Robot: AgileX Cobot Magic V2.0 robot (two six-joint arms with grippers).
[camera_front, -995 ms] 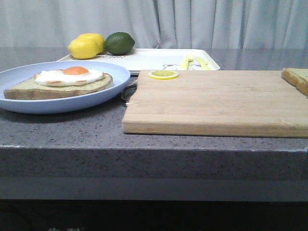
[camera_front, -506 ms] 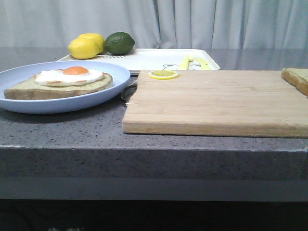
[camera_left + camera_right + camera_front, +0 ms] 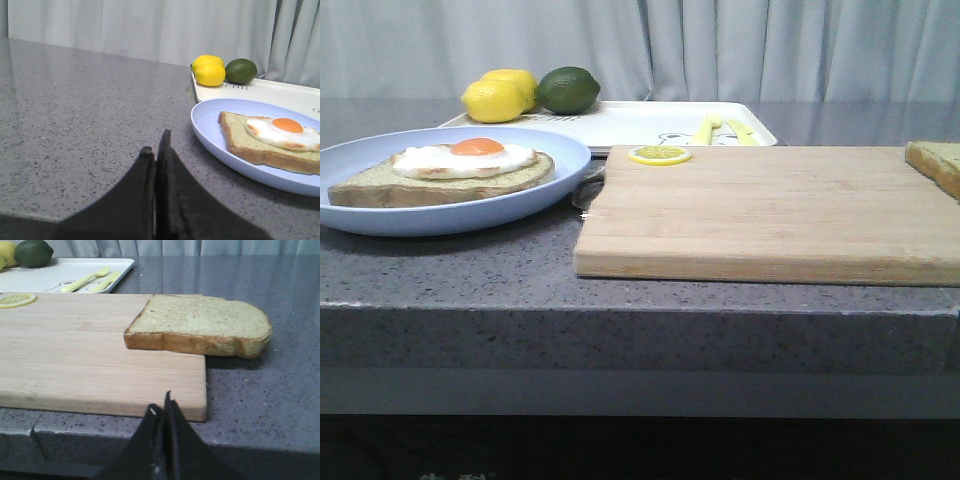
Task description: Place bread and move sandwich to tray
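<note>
Bread (image 3: 935, 165) seemingly cropped at edge

We see the bread (image 3: 200, 324), a thick pale greenish-tan slice with a brown crust, lying flat right of centre in the right wrist view, one end overhanging the board edge. In the front view, at left, the sandwich (image 3: 445, 172) is one slice topped with a white-and-orange fried egg on a pale blue plate (image 3: 380, 215). The white tray (image 3: 640, 122) sits at upper centre, behind it.
</note>
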